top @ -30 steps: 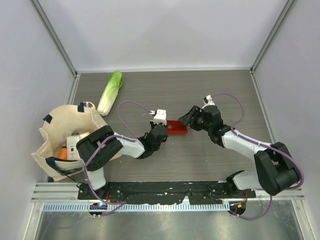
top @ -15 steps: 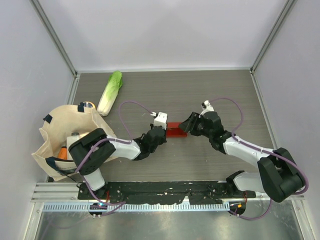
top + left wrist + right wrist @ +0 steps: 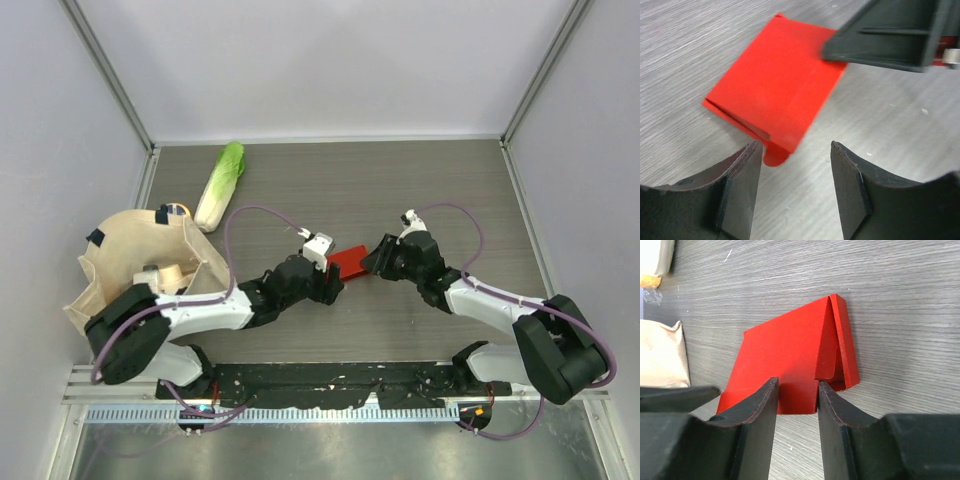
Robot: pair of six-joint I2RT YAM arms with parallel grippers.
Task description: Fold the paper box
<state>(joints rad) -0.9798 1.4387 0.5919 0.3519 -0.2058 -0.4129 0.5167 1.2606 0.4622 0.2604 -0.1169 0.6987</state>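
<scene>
The bag (image 3: pixel 120 250) at the far left sags open, and what lies inside is hard to read from above: a pale shape and a bit of orange, mostly covered by the cloth. A small orange-topped thing at its far rim is too small to name. Just beyond it lies the cabbage (image 3: pixel 221 184), in full view on the table (image 3: pixel 420 180).

Count: one bag, one cabbage, one box, two arms, two fingers on each.

The left gripper (image 3: pixel 796 147) sits low at mid-table, pointing right. Its fingers (image 3: pixel 742 185) stand well apart with bare table between them and nothing held. The box's rounded tab comes close to the left fingertip, though whether they touch cannot be told.

The box (image 3: pixel 350 262) lies in the middle of the table between the two grippers. It is flat and red, with one side flap folded over and standing slightly proud. From above, both ends of it are covered by the grippers. In the left wrist view its far corner is hidden under a dark finger of the other arm.

The right gripper (image 3: pixel 797 382) comes in from the right. Its fingers (image 3: pixel 760 425) are partly apart, and the narrow gap shows red. The tips sit over the box's near edge and hide part of it, so whether they press on the card or merely hover cannot be told. Nothing is pinched between them.
</scene>
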